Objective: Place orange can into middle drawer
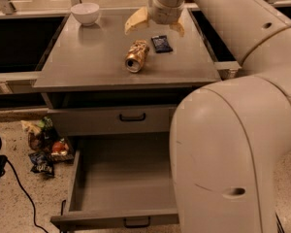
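The robot arm (223, 154) is filling the right half of the frame, curving from the lower right up to the top centre. The gray tabletop (87, 57) is occupying the upper left and centre. Below it, a closed drawer front (97, 120) with a black handle is sitting at mid-frame. The middle drawer (121, 178) is standing pulled out at the lower centre, showing its plain gray floor, with its right side hidden behind the arm.

The gripper (156, 25) is hanging at the top centre over the rear of the tabletop, its two yellowish fingers (136, 21) spreading wide and holding nothing. A white bowl (85, 12) is sitting in the upper left, on the tabletop's far corner.

The orange can (137, 56) is lying on its side on the tabletop, just below the gripper in the frame, its shiny end pointing toward the camera. A dark-blue packet (161, 43) is lying flat just to the upper right of the can.

Crumpled wrappers (43, 147) are lying on the floor at the left.
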{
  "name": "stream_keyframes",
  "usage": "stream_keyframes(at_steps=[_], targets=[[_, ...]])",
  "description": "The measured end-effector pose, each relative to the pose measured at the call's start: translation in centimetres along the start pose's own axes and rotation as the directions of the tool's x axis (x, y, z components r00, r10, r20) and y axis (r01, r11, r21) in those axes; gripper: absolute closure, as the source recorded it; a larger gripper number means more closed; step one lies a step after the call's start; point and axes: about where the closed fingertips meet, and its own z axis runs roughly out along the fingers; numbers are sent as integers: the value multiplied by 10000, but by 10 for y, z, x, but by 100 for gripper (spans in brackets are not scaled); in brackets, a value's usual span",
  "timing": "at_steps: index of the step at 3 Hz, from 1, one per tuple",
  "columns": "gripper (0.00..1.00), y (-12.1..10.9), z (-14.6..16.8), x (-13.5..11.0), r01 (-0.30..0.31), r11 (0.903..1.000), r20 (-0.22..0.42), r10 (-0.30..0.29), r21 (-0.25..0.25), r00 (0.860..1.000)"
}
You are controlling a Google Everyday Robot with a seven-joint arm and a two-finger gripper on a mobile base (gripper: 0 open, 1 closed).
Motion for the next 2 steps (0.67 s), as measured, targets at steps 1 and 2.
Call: stream_keyframes(at_steps=[1,2], targets=[[0,16,26,-1,-578,9980,-80,580,248,9983],[0,25,48,4,-917,9938,-91,925,622,9957]])
